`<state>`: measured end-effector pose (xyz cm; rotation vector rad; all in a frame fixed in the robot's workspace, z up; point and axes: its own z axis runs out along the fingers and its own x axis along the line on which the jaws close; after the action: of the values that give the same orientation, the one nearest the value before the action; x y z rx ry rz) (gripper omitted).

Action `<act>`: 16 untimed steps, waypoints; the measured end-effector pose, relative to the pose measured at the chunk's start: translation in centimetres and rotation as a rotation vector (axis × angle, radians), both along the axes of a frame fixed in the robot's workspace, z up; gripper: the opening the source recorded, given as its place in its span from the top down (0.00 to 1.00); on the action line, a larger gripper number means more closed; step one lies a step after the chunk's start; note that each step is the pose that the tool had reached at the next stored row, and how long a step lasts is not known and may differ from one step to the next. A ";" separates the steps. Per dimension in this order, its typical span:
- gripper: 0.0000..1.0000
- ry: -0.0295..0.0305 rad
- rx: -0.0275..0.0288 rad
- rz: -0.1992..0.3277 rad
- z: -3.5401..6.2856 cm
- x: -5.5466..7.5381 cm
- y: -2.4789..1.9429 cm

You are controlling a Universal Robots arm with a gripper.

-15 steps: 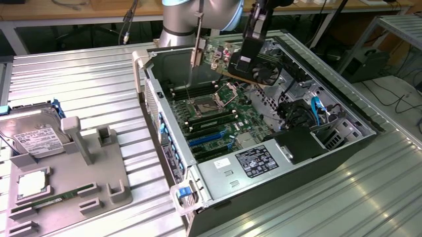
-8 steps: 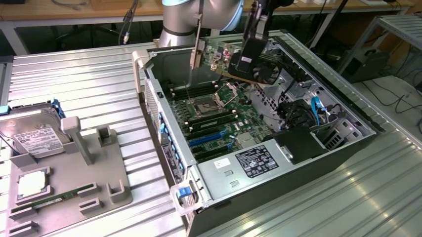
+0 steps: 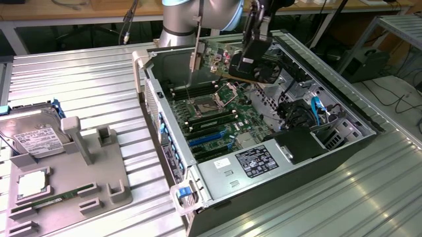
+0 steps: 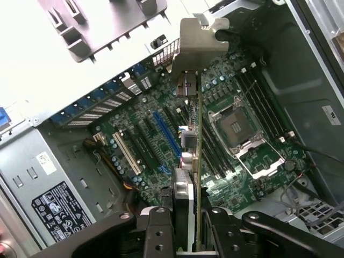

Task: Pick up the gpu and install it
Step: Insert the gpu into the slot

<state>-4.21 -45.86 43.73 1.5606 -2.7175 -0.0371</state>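
End effector (image 3: 254, 52) clamped on the graphics card (image 3: 224, 60), held upright above the open computer case (image 3: 297, 197) (not seated yet). Best kept vertical, bottom edge parallel over the blue slot (image 4: 166, 137), bracket (image 4: 199, 37) toward the rear wall.

Both views downward onto motherboard (image 3: 221, 121)

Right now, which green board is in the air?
The flat green circuit card with a black round fan, held by the pincer. The narrow green stick lies on the grey tray.
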 end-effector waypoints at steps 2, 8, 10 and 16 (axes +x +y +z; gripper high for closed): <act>0.72 0.0000 0.0000 0.021 0.00 0.0 -0.02; 0.72 0.0000 0.0000 0.081 0.00 0.0 -0.09; 0.72 -0.0001 0.0000 0.101 -0.01 0.0 -0.12; 0.72 0.0000 -0.0001 0.179 -0.03 0.0 -0.15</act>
<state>-4.22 -46.00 43.70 1.7962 -2.5653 -0.0357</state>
